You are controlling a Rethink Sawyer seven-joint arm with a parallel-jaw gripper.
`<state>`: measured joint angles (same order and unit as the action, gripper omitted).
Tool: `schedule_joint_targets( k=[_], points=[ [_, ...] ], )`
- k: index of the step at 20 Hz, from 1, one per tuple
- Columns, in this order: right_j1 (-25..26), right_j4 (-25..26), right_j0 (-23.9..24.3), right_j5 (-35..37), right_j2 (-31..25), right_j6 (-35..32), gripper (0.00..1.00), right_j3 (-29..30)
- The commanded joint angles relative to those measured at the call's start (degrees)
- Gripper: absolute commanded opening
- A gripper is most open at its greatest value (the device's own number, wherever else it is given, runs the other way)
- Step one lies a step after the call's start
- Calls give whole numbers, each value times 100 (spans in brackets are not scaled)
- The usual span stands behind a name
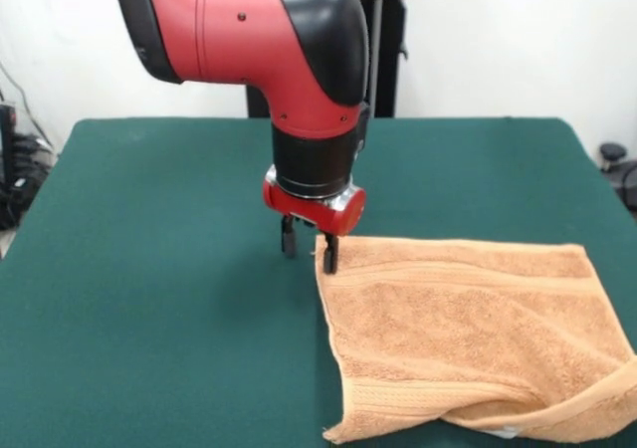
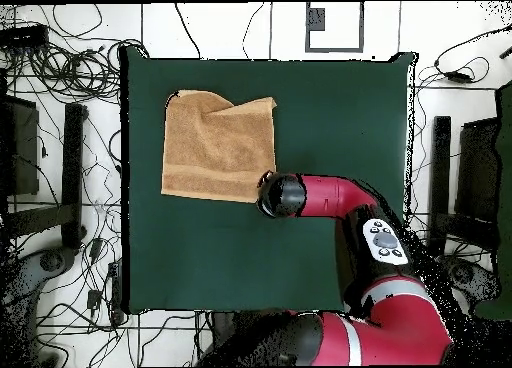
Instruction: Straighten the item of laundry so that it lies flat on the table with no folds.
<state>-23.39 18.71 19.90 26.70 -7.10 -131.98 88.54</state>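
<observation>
- Front view, nearest edge first: towel (image 1: pixel 468 338) lies right of centre on the green table (image 1: pixel 149 319). Its near right corner is doubled over, a flap folded back along the near edge, with a bit of white tag (image 1: pixel 501 431) showing under it.
- Near left corner of the towel curls up slightly; a woven band runs just inside the near edge.
- Middle of the cloth looks flat. A second band runs along the far edge.
- Far left corner: gripper (image 1: pixel 309 247) is down at table level right at this corner. Fingers stand apart, one just left of the cloth on bare felt, the other at the towel's edge. Jaws released, nothing held.
- Overhead view agrees: arm's wrist (image 2: pixel 281 195) sits over one towel corner, and the opposite end shows the folded flap (image 2: pixel 250 112).
- Judged step: placed at a corner, either about to pinch it or just let go; cannot tell which.
- Next move likely calls for dealing with the near fold: grasp the doubled corner and draw it outward, away from the towel's body, until it lies flat.
</observation>
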Motion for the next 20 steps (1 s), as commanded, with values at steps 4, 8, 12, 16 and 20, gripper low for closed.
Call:
schedule_joint_targets(
  k=[4, 8, 12, 16, 20],
  points=[
    [262, 559, 213, -72, -379, 642, 100, 801],
    [270, 644, 287, -100, -383, 680, 100, 826],
    [231, 729, 367, -108, -404, 713, 100, 895],
    [206, 830, 449, -118, -434, 737, 100, 956],
    [184, 913, 515, -111, -451, 776, 100, 988]
  ],
)
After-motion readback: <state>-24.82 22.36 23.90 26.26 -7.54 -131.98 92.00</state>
